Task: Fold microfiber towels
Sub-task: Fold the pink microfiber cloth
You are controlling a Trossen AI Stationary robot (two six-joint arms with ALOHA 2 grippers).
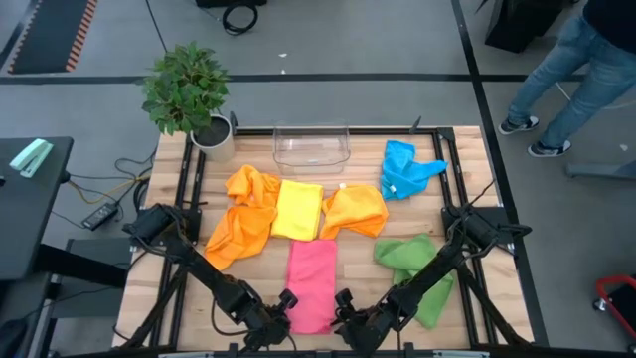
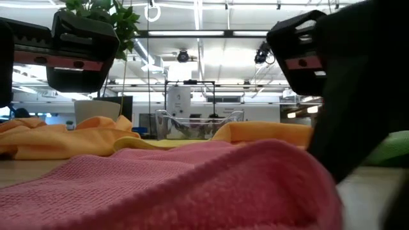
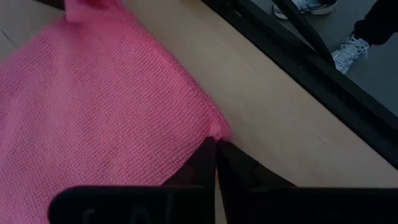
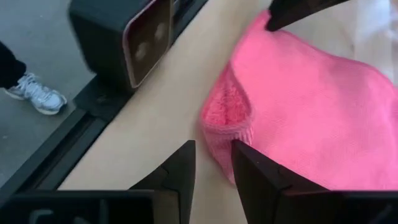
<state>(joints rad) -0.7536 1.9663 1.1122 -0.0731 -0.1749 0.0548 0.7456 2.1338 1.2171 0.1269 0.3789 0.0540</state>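
High view: pink towel (image 1: pixel 312 284) lies at table (image 1: pixel 467 169) near edge, both grippers at its near corners. Left wrist view alone shows left gripper (image 3: pixel 215 144) pinched shut on pink corner. Right wrist view: right gripper (image 4: pixel 213 152) jaws narrowly parted beside lifted corner, not gripping. No legible writing.

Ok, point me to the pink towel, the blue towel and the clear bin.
pink towel (image 1: pixel 312 278): high view, middle of the cloth.
blue towel (image 1: pixel 402 169): high view, centre of the crumpled cloth.
clear plastic bin (image 1: pixel 311 160): high view, its near wall.
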